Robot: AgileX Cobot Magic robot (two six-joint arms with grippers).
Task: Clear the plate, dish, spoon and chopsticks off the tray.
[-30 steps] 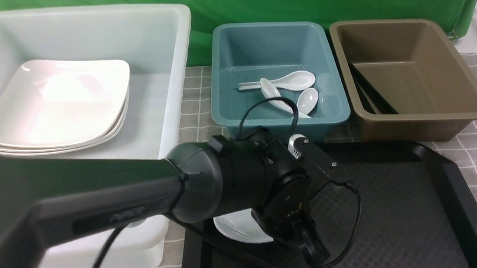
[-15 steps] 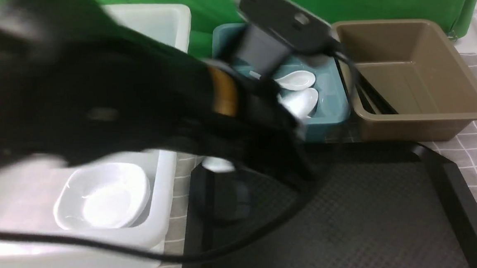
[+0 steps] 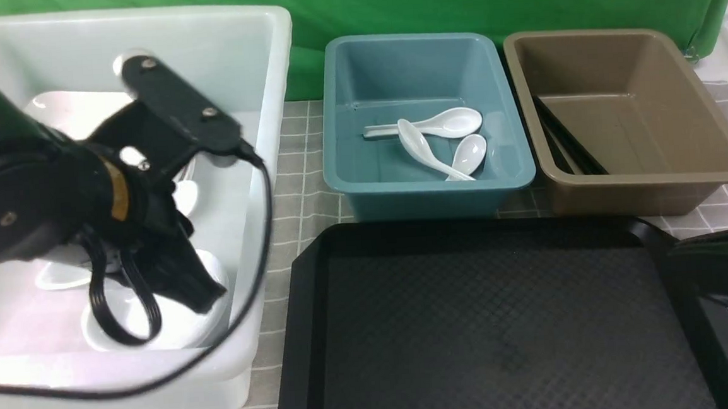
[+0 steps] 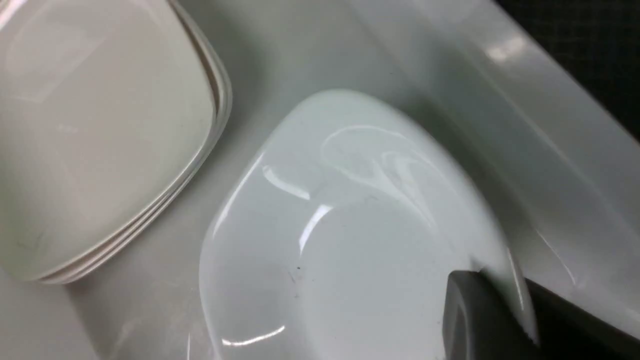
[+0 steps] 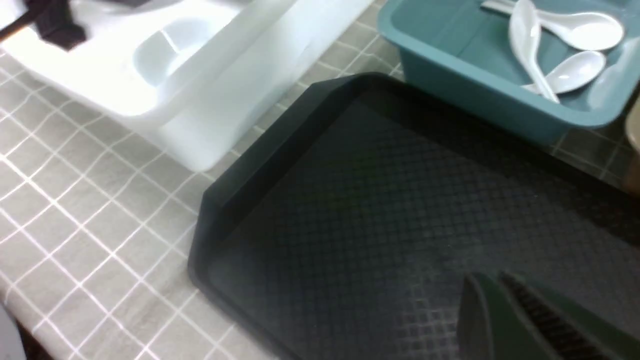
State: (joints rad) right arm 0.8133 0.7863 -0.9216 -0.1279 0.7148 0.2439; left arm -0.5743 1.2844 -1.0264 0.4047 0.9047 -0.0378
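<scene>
While the small glossy pale rounded-square dish [image 4: 350, 240] is held up above the floor of the translucent white plastic tub [image 3: 271, 140] beside stacked large white squarish plates [image 4: 100, 125], we see the left gripper [image 4: 505, 287] clenched on its rim. The right gripper [image 5: 487, 285], pinched together, hangs above the black diamond-textured plastic tray [image 3: 472, 324].

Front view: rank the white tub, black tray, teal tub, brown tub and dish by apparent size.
1. white tub and tray: largest, both cut off by the frame, so unranked.
2. teal tub and brown tub: look alike.
3. dish: smallest, partly hidden.
</scene>
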